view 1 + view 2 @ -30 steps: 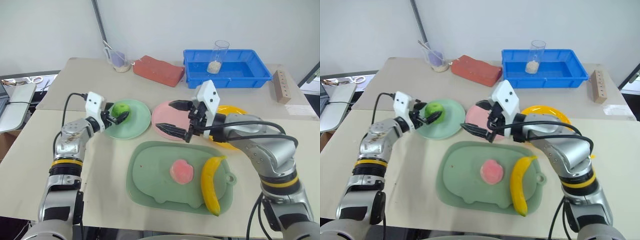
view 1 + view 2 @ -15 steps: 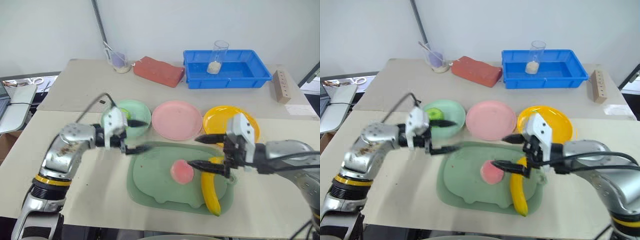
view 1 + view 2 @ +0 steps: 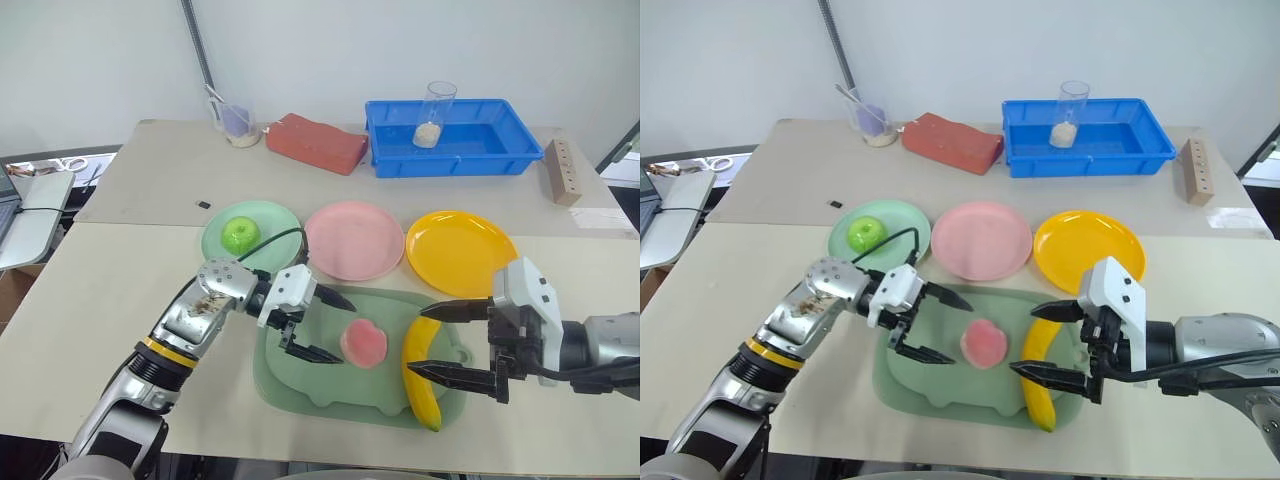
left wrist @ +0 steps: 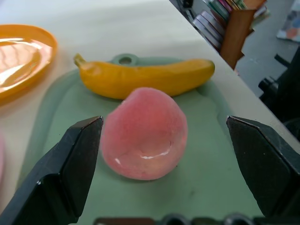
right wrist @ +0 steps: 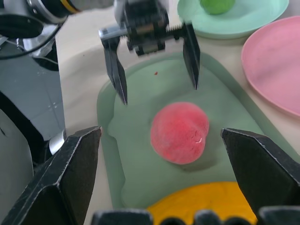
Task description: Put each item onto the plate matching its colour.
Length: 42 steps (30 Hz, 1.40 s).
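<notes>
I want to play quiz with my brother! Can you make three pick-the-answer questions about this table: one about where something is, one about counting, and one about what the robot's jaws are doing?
1. Where is the green apple?
A. on the mint green plate
B. in the blue bin
C. on the sage-green tray

2. How many toy fruits lie on the sage-green tray?
A. none
B. two
C. three

3. How are the left gripper's jaws?
A. shut on the banana
B. shut on the peach
C. open, with the peach just ahead of them

Answers:
1. A: the green apple sits on the mint green plate.
2. B: the peach and the banana lie on the sage-green tray.
3. C: the left gripper has its jaws wide apart, holding nothing.
</notes>
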{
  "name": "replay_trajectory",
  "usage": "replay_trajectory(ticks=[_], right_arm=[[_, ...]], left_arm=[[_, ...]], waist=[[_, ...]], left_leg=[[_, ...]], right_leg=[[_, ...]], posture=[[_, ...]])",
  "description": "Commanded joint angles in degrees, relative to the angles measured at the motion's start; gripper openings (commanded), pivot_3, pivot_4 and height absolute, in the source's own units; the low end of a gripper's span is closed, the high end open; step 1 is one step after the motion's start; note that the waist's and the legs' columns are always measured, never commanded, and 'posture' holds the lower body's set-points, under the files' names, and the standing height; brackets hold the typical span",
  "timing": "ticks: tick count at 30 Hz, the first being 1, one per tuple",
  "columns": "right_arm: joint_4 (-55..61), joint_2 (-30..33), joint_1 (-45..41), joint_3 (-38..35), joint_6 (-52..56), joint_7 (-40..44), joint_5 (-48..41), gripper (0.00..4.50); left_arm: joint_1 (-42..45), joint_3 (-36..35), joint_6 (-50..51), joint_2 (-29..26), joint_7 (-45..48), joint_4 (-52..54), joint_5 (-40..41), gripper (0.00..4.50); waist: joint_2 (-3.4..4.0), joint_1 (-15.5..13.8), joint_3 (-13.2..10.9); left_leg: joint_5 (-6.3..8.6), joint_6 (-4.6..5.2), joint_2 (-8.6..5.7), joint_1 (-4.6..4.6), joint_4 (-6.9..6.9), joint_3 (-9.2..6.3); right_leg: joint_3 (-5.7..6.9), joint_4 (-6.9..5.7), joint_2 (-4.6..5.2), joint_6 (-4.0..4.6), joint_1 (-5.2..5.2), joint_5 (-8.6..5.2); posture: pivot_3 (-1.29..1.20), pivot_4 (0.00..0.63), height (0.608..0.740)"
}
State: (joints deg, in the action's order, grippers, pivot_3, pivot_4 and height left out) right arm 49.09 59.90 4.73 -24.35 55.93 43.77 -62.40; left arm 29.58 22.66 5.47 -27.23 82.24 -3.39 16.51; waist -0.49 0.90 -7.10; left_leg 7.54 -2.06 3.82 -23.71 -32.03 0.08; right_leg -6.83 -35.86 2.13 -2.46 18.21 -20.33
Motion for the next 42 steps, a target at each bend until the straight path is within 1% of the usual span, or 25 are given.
replay_trajectory(ticks=[1,4,9,11,12,14,15,16,18,21,23,24,26,28,30,33,34,36,38,40,41,42], right_arm=[[1.92,0.61,0.51,-2.37,-0.11,-2.29,-2.54,4.50],[2.15,1.14,0.80,-2.25,-0.30,-3.47,-3.52,4.50],[2.03,2.03,-0.04,-1.26,-0.63,-4.79,-4.63,4.50],[1.75,2.38,-0.45,-0.76,-0.89,-5.10,-4.82,4.50],[1.59,2.49,-0.68,-0.51,-0.98,-5.22,-4.88,4.50],[1.31,2.56,-1.10,-0.05,-1.15,-5.37,-4.95,4.50],[1.17,2.55,-1.27,0.19,-1.27,-5.34,-4.87,4.50],[1.01,2.54,-1.44,0.45,-1.38,-5.30,-4.77,4.50],[0.73,2.40,-1.73,0.93,-1.52,-5.27,-4.47,4.50],[0.37,1.73,-1.69,0.84,-1.83,-6.11,-3.97,4.50],[0.28,1.30,-1.46,0.46,-2.04,-6.87,-3.88,4.50],[-0.01,0.00,-2.63,1.03,-2.69,-9.27,-3.24,4.50],[-1.45,-4.17,-7.96,4.65,-3.35,-17.21,-1.38,4.50],[-1.94,-6.66,-11.54,7.55,-3.21,-21.05,1.02,4.50],[-3.24,-9.73,-15.51,12.45,-3.40,-25.25,6.27,4.50],[-5.26,-13.02,-19.08,17.29,-3.17,-28.87,11.92,4.50],[-5.83,-13.88,-19.69,18.16,-2.89,-29.89,13.28,4.50],[-6.31,-14.91,-20.24,19.10,-2.45,-30.93,15.21,4.50],[-6.31,-15.39,-20.36,19.30,-2.09,-31.07,16.23,4.50],[-6.13,-15.30,-19.82,18.87,-1.66,-31.13,17.26,4.50],[-6.02,-15.23,-19.51,18.55,-1.48,-31.09,17.64,4.50],[-5.95,-15.21,-19.22,18.07,-1.27,-31.05,17.79,4.50]], left_arm=[[1.63,1.56,-5.74,3.25,-0.71,-4.35,-3.05,4.46],[2.21,2.28,-9.63,5.47,-1.40,-8.20,-5.42,4.46],[1.84,2.53,-13.06,6.72,-1.55,-11.49,-7.34,4.46],[1.71,2.00,-13.15,7.12,-1.64,-11.84,-7.01,3.95],[1.73,1.76,-12.95,7.22,-1.62,-11.84,-6.72,3.77],[1.77,1.36,-12.58,7.16,-1.61,-11.53,-6.32,2.95],[1.76,1.08,-12.36,7.00,-1.67,-11.24,-6.17,2.74],[1.77,0.72,-12.06,6.86,-1.84,-10.98,-6.00,2.64],[1.79,-0.22,-11.14,6.26,-2.34,-10.20,-5.72,2.59],[2.37,-4.06,-7.24,2.76,-2.48,-8.59,-3.77,2.59],[2.85,-5.94,-5.72,1.56,-3.06,-8.48,-2.82,2.59],[4.18,-8.10,-5.00,1.69,-5.61,-10.21,-2.60,2.59],[8.68,-12.67,-4.48,3.79,-14.61,-17.32,-3.69,2.59],[11.50,-14.65,-4.73,5.46,-19.74,-22.16,-4.96,2.59],[14.84,-15.56,-4.85,8.70,-24.97,-28.07,-6.19,2.59],[18.80,-16.06,-5.61,13.40,-30.45,-35.49,-7.90,2.59],[19.92,-15.96,-6.53,14.73,-31.98,-37.88,-8.77,2.59],[21.79,-16.06,-7.72,17.04,-33.47,-41.82,-9.59,2.59],[22.90,-16.21,-8.90,18.13,-33.85,-44.38,-10.12,2.59],[23.50,-15.94,-10.42,18.66,-33.82,-46.16,-10.92,3.60],[23.64,-15.99,-10.81,18.72,-33.60,-46.58,-10.94,3.96],[23.73,-16.11,-11.26,18.54,-33.33,-46.67,-10.95,4.47]], waist=[[0.00,-0.15,0.00],[0.00,-0.08,0.00],[0.01,0.00,0.01],[0.02,-0.01,0.01],[0.02,-0.01,0.01],[0.02,-0.06,0.01],[0.02,-0.08,0.01],[0.02,-0.06,0.01],[0.02,-0.03,0.01],[0.03,0.03,0.02],[0.05,0.15,0.03],[0.05,0.13,0.03],[-0.01,0.05,0.00],[-0.02,-0.14,-0.01],[0.02,-0.14,0.03],[0.04,-0.46,0.04],[0.04,-0.55,0.04],[0.06,-0.56,0.05],[0.06,-0.51,0.06],[0.07,-0.26,0.06],[0.08,-0.16,0.07],[0.08,-0.12,0.07]], left_leg=[[0.00,0.00,-0.01,-0.02,-0.05,-0.01],[0.01,0.01,-0.03,-0.07,-0.09,-0.01],[0.01,0.03,-0.02,-0.07,-0.08,-0.03],[0.02,0.03,-0.02,-0.07,-0.08,-0.04],[0.02,0.03,-0.02,-0.07,-0.08,-0.04],[0.02,0.03,-0.03,-0.07,-0.09,-0.03],[0.01,0.03,-0.03,-0.07,-0.09,-0.04],[0.01,0.03,-0.03,-0.07,-0.10,-0.03],[0.02,0.03,-0.03,-0.07,-0.10,-0.03],[0.01,0.03,-0.01,-0.07,-0.09,-0.04],[0.02,0.03,0.00,-0.05,-0.09,-0.04],[0.01,0.03,0.02,-0.05,-0.08,-0.04],[0.01,0.03,0.02,-0.02,-0.10,-0.05],[0.01,0.04,-0.02,-0.09,-0.28,-0.20],[0.01,0.04,-0.08,-0.06,-0.28,-0.19],[0.03,0.07,-0.15,-0.20,-0.25,-0.18],[0.03,0.08,-0.16,-0.23,-0.26,-0.19],[0.02,0.10,-0.17,-0.42,-0.26,-0.19],[0.01,0.11,-0.16,-0.43,-0.27,-0.21],[0.01,0.12,-0.16,-0.40,-0.26,-0.21],[0.01,0.12,-0.16,-0.38,-0.25,-0.21],[0.00,0.12,-0.15,-0.35,-0.25,-0.21]], right_leg=[[0.01,0.00,0.00,0.00,0.01,0.00],[0.00,0.01,0.00,-0.01,0.01,0.00],[0.00,-0.02,-0.01,-0.02,0.00,0.01],[0.00,-0.02,-0.01,-0.02,0.00,0.01],[0.00,-0.02,-0.01,-0.02,-0.01,0.01],[0.00,-0.02,-0.01,-0.12,-0.01,-0.05],[0.01,-0.02,-0.01,-0.16,-0.02,-0.07],[0.00,-0.02,-0.01,-0.16,-0.02,-0.07],[0.00,-0.02,-0.01,-0.16,-0.02,-0.07],[0.01,-0.04,-0.03,-0.16,-0.01,-0.07],[0.01,-0.05,-0.03,-0.16,-0.01,-0.07],[0.01,-0.06,-0.05,-0.17,0.00,-0.07],[0.02,-0.07,-0.05,-0.22,-0.01,-0.10],[0.11,-0.08,-0.06,-0.49,0.11,-0.17],[0.07,0.02,-0.02,-0.52,0.06,-0.19],[0.01,0.03,-0.01,-0.48,0.05,-0.15],[0.00,-0.04,-0.01,-0.32,0.03,-0.07],[-0.01,-0.10,-0.03,-0.25,0.12,-0.02],[-0.01,-0.14,-0.07,-0.24,0.15,-0.02],[-0.02,-0.17,-0.07,-0.24,0.13,-0.02],[-0.02,-0.18,-0.08,-0.25,0.13,-0.02],[-0.02,-0.19,-0.09,-0.25,0.10,-0.02]], posture=[[0.00,0.150,0.740],[0.00,0.150,0.740],[0.00,0.150,0.740],[0.00,0.150,0.740],[0.00,0.150,0.740],[0.00,0.150,0.740],[0.00,0.150,0.740],[0.00,0.150,0.740],[0.00,0.150,0.740],[0.00,0.150,0.740],[0.00,0.150,0.740],[0.00,0.150,0.740],[0.00,0.150,0.740],[0.00,0.150,0.740],[0.00,0.150,0.740],[0.00,0.150,0.740],[0.00,0.150,0.740],[0.00,0.150,0.740],[0.00,0.150,0.740],[0.00,0.150,0.740],[0.00,0.150,0.740],[0.00,0.150,0.740]])
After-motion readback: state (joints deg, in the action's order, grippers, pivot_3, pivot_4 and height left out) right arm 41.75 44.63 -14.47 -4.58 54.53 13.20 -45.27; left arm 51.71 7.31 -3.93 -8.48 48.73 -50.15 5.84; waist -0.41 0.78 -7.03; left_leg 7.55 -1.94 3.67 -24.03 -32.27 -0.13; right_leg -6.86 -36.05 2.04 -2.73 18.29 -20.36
